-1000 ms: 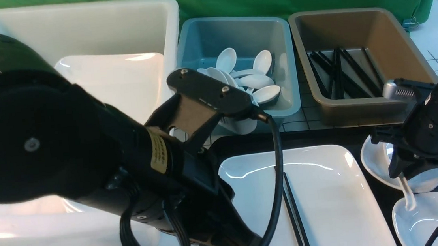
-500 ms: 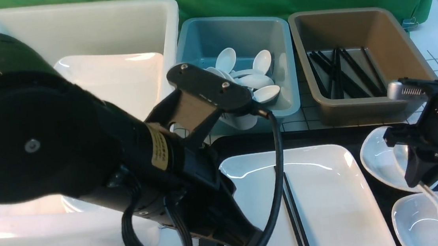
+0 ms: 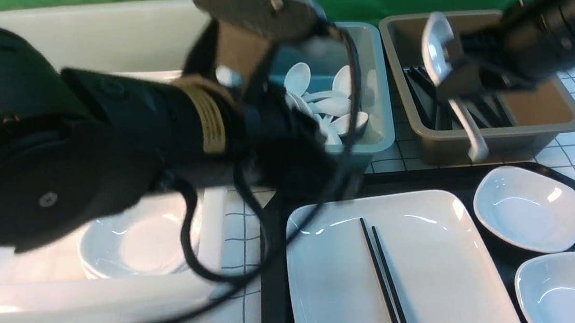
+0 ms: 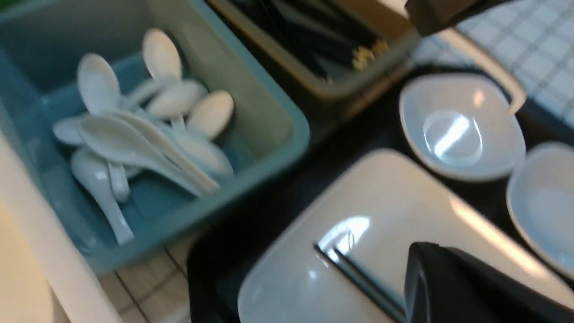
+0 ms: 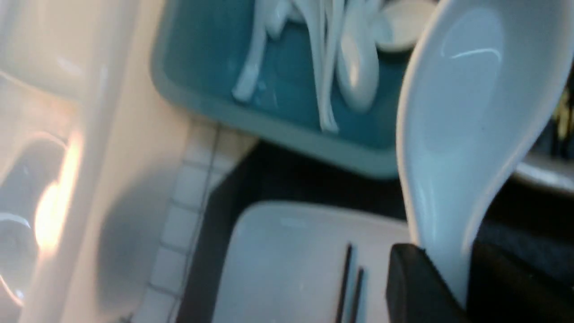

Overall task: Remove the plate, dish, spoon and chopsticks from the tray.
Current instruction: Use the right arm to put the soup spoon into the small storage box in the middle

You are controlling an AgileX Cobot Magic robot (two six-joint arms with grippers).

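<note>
Findings, right arm: your right gripper [image 3: 461, 89] is pinching the spoon [image 3: 440, 46] by its handle. The bowl end is up and the handle tip hangs below the jaws. The gripper is in the air above the brown tub [image 3: 548, 107] of black sticks. The blue tub [image 3: 372, 86] of white spoons lies off to its left.

Left arm: your left gripper [image 4: 426, 269] is pressed together over the plate [image 3: 432, 273]. The chopsticks [image 3: 383, 273] lie on the plate well below its tip. The plate sits on the tray [image 3: 404, 182]. The two small white dishes [image 3: 528, 208] rest on the tray, below the right gripper and well apart from it.
</note>
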